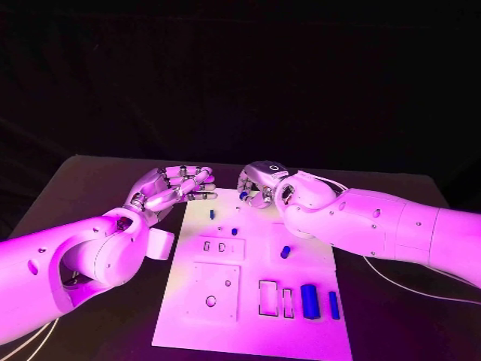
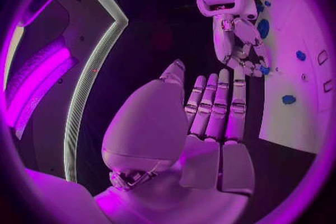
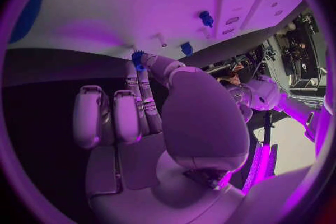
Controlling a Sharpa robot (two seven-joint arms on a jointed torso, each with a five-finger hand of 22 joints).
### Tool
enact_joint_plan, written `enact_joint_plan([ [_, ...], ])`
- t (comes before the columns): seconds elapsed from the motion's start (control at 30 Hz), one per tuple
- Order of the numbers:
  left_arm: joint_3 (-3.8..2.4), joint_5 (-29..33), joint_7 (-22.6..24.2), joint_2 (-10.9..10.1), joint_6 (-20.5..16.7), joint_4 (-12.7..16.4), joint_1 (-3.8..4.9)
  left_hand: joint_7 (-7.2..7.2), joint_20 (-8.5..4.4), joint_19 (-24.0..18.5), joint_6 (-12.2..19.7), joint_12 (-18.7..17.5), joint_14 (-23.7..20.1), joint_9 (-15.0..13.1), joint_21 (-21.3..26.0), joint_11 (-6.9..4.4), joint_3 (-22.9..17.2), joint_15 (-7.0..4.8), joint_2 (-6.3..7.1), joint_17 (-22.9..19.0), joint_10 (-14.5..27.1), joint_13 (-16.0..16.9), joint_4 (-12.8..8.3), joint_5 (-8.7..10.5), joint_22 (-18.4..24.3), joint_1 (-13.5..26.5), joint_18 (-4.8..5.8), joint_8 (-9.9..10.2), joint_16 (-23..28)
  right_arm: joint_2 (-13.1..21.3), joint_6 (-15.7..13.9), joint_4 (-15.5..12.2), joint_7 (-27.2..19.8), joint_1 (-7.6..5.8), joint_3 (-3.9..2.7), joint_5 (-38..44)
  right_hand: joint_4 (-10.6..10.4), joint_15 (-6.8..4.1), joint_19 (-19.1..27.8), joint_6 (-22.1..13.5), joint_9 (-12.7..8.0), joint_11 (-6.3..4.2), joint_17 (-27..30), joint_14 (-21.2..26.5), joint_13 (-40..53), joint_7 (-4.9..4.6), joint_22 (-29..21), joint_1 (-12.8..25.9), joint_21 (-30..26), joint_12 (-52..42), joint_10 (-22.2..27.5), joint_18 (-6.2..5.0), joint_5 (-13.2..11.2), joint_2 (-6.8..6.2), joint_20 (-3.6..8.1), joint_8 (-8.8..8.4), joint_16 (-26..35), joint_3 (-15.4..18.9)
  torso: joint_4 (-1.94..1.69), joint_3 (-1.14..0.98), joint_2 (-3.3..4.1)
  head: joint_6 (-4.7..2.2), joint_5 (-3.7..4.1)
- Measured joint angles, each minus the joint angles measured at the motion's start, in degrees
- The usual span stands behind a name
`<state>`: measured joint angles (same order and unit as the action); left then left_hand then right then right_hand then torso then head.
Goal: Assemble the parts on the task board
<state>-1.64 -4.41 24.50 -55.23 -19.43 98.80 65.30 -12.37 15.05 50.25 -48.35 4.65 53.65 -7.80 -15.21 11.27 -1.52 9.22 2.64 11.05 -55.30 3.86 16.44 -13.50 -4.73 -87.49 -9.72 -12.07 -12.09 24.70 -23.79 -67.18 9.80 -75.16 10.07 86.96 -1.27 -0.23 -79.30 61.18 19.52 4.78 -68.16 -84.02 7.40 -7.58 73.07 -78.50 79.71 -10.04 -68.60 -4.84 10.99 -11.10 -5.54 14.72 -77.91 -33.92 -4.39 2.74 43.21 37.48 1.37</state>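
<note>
Two hands meet at the far end of your board [image 1: 252, 301]: the left hand [image 1: 173, 186] hovers off its left edge, empty, fingers partly open. Your right hand [image 1: 264, 186] pinches a small blue part [image 3: 138, 58] in its fingertips over that far edge. Other parts [image 1: 309, 301] lie scattered on the plate.

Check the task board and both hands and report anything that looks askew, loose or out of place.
One small blue part lies tilted on the bare middle of the task board, while the two blue bars near the front stand straight beside the slots. The right hand pinches a small blue part at the far edge; the left hand holds nothing. Nothing looks damaged.
</note>
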Motion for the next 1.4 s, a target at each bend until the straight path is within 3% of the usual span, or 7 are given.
enact_joint_plan([
  [0.37, 0.00, 0.01, -0.05, 0.10, 0.17, -0.05, 0.12, 0.00, 0.00, 0.00, 0.00, 0.00, 0.00, 0.00, 0.00, 0.00, 0.00, 0.00, 0.00, 0.11, 0.00, 0.00, 0.00, 0.00, 0.11, 0.00, 0.00, 0.00, 0.35, -1.11, 0.09, 1.61, 0.00, 0.31, 0.03, 0.06, 0.17, 0.00, 0.68, -1.69, 0.37, -0.35, 1.24, 0.00, 0.70, -1.07, -1.19, 0.62, -0.60, 0.92, 0.86, 0.00, -0.03, -0.62, -0.60, -0.56, 0.00, -1.14, -0.01, 0.03, 0.07, -0.08, 0.01],
  [0.63, 0.00, 0.01, -0.19, 0.18, 0.50, 0.01, 0.24, 0.00, 0.00, 0.00, 0.00, 0.00, 0.00, 0.00, 0.00, 0.00, 0.00, 0.00, 0.00, 0.10, 0.00, 0.00, 0.00, 0.00, 0.11, 0.00, 0.00, 0.00, 0.35, -1.79, 0.37, 2.66, 0.01, 0.51, 0.06, 0.06, 0.24, 0.43, 1.26, -2.27, 0.51, 0.46, 1.79, 0.00, 0.13, -1.24, -1.69, 1.22, -0.87, 1.77, 2.50, 0.01, 0.02, -0.74, -0.83, -0.66, 0.24, -1.53, -0.04, 0.07, 0.09, -0.09, 0.01],
  [0.9, 0.00, 0.02, -0.34, 0.08, 0.78, 0.10, 0.35, 0.00, 0.00, 0.00, 0.00, 0.00, 0.00, 0.00, 0.00, 0.00, 0.00, 0.00, 0.00, 0.10, 0.00, 0.00, 0.00, 0.00, 0.11, 0.00, 0.00, 0.00, 0.35, -1.33, 0.42, 2.12, -0.12, 0.54, 0.04, -0.01, 0.17, 1.52, 5.28, -5.92, 0.70, 1.51, 5.76, 0.05, -1.18, -1.90, -6.89, 3.23, -4.89, 3.89, 7.84, -0.08, 0.33, -2.72, -1.80, -2.65, 2.49, -1.58, 0.04, 0.07, 0.10, -0.04, -0.14],
  [0.97, 0.00, 0.02, -0.36, 0.06, 0.82, 0.09, 0.37, 0.00, 0.00, 0.00, 0.00, 0.00, 0.00, 0.00, 0.00, 0.00, 0.00, 0.00, 0.00, 0.10, 0.00, 0.00, 0.00, 0.00, 0.11, 0.00, 0.00, 0.00, 0.35, -0.73, 0.35, 1.43, -0.18, 0.54, 0.04, -0.03, 0.20, 2.10, 8.30, -8.20, 0.53, 1.84, 8.75, 0.64, -1.88, -1.69, -11.10, 3.55, -8.23, 4.29, 11.01, -1.36, 0.19, -3.08, -2.18, -3.96, 4.39, 0.60, 0.03, 0.06, 0.10, -0.04, -0.16],
  [1.03, 0.00, 0.02, -0.38, 0.01, 0.87, 0.03, 0.38, 0.00, 0.00, 0.00, 0.00, 0.00, 0.00, 0.00, 0.00, 0.00, 0.00, 0.00, 0.00, 0.11, 0.00, 0.00, 0.00, 0.00, 0.11, 0.00, 0.00, 0.00, 0.35, 0.38, 0.25, 0.19, -0.23, 0.51, 0.04, -0.06, 0.16, 2.33, 9.34, -9.24, 0.58, 2.08, 10.49, 0.97, -2.32, -1.42, -13.18, 2.64, -10.21, 3.34, 13.16, -1.35, 0.19, -3.01, -2.37, -4.79, 5.38, 4.42, 0.03, 0.04, 0.09, -0.04, -0.16],
  [1.17, 0.00, 0.02, -0.42, -0.16, 0.92, -0.15, 0.39, 0.00, 0.00, 0.00, 0.00, 0.00, 0.00, 0.00, 0.00, 0.00, 0.00, 0.00, 0.00, 0.15, 0.00, 0.00, 0.00, 0.00, 0.10, 0.00, 0.00, 0.00, 0.35, 3.44, 0.09, -3.31, -0.28, 0.40, 0.00, -0.12, 0.27, 2.25, 9.43, -9.32, 0.80, 1.99, 11.28, 1.05, -2.52, -1.34, -13.81, 0.97, -11.04, 1.76, 13.86, -1.35, 0.19, -2.81, -2.46, -5.07, 5.44, 7.76, 0.06, 0.03, 0.03, -0.07, -0.16],
  [1.4, 0.02, 0.06, -0.45, -0.63, 0.97, -0.78, 0.40, 0.00, 0.00, 0.00, 0.00, -0.22, 0.00, 0.00, 0.00, 0.00, 0.00, 0.00, 0.00, 0.14, 0.00, 0.00, 0.00, 0.00, 0.16, 0.00, 0.01, 0.00, 0.35, 12.54, -0.91, -11.64, -0.38, -0.60, -0.35, -1.02, -0.30, 2.24, 9.00, -8.84, 1.06, 1.57, 11.70, 1.06, -2.52, -1.82, -13.27, 0.41, -11.04, -1.34, 12.75, -1.35, 0.19, -2.22, -2.03, -5.20, 5.46, 10.42, 0.49, -0.13, -0.21, -0.26, -0.41],
])
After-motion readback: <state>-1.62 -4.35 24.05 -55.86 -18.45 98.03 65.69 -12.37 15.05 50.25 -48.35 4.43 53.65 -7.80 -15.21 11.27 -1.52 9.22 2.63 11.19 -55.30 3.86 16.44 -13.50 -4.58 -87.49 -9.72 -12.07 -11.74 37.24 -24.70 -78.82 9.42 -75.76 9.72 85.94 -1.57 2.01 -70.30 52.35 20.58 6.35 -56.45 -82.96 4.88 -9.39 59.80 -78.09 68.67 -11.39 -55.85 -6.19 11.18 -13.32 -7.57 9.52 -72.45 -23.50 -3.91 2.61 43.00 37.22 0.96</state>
